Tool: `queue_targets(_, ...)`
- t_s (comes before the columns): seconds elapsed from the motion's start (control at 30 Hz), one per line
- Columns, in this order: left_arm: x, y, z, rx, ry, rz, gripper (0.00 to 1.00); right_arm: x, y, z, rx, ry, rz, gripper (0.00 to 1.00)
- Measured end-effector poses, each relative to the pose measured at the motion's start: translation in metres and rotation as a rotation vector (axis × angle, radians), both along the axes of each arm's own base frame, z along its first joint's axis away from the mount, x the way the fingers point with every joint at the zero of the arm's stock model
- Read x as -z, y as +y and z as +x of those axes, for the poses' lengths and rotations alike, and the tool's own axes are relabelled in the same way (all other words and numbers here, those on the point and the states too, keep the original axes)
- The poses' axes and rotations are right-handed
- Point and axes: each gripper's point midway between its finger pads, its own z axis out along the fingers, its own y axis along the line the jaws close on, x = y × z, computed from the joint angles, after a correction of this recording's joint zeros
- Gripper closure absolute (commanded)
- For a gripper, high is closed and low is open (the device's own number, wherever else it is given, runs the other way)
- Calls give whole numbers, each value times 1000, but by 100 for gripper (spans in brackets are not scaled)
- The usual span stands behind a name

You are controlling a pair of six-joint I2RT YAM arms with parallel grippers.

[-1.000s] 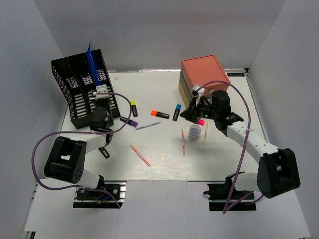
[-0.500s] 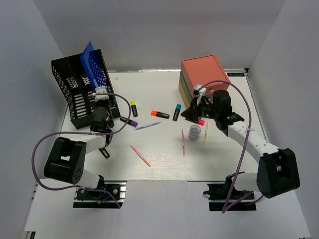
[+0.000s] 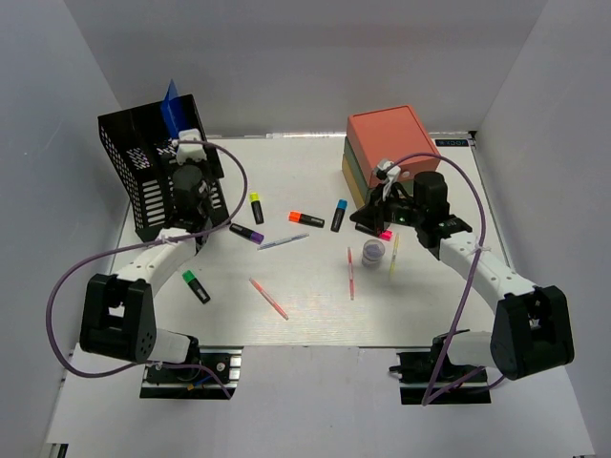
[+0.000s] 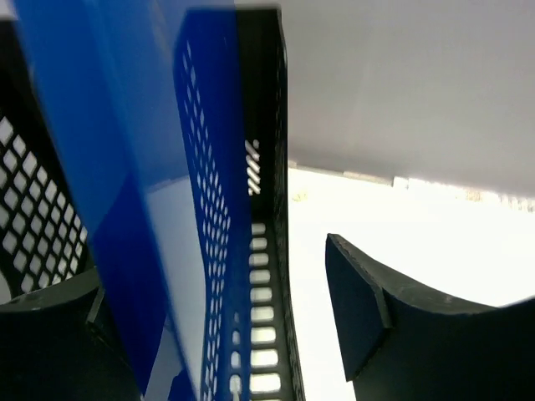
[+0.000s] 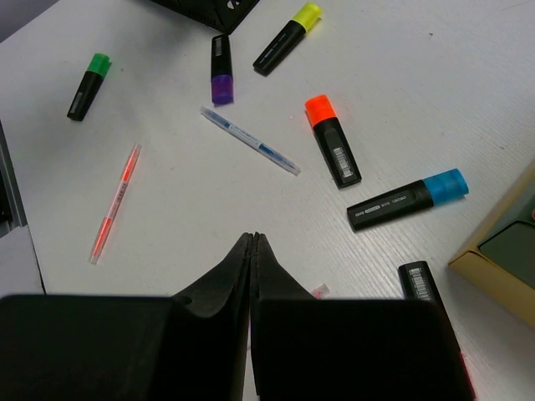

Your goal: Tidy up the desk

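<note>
One upright blue plastic folder [image 4: 125, 167] stood inside the spread left gripper [image 4: 213, 267]. Right gripper [image 5: 252, 242], pressed together, hung over the white desk [image 3: 315, 315].

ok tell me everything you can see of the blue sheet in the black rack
The blue sheet is thin, flat and glossy, plastic by its look. It stands on edge, tilted, in a slot of the black mesh rack at the far left of the desk, one corner poking above the rim. The left gripper is open around it; whether a finger touches it is unclear.
</note>
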Motion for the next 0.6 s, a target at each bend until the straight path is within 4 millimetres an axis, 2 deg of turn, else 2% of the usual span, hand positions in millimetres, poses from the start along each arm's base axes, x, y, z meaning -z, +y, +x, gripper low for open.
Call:
queue_targets(0.1,-15,4,9,5,17,-29,23,-2,-3,1,3,0,7,100)
queue_targets(0.17,-20,10,15,3,40,-51,30,-5,-5,1,8,-5,11,100)
queue_targets(0.2,-20,12,18,5,55,-56,35,-6,-6,2,10,-5,14,100)
queue_targets(0.23,-18,15,21,4,75,-65,47,-7,-7,2,13,-5,18,100)
queue_targets(0.33,-9,21,29,-2,142,-81,56,-10,-10,2,18,-4,26,100)
queue_targets(0.4,-5,26,32,-3,173,-94,67,-12,-11,2,19,-6,32,100)
queue_targets(0.43,-6,24,33,14,181,-97,71,-13,-12,2,20,-7,34,100)
queue_targets(0.47,-6,21,34,25,189,-107,79,-14,-12,2,20,-8,36,100)
queue_targets(0.6,-7,14,35,66,204,-121,94,-18,-15,2,24,-13,45,100)
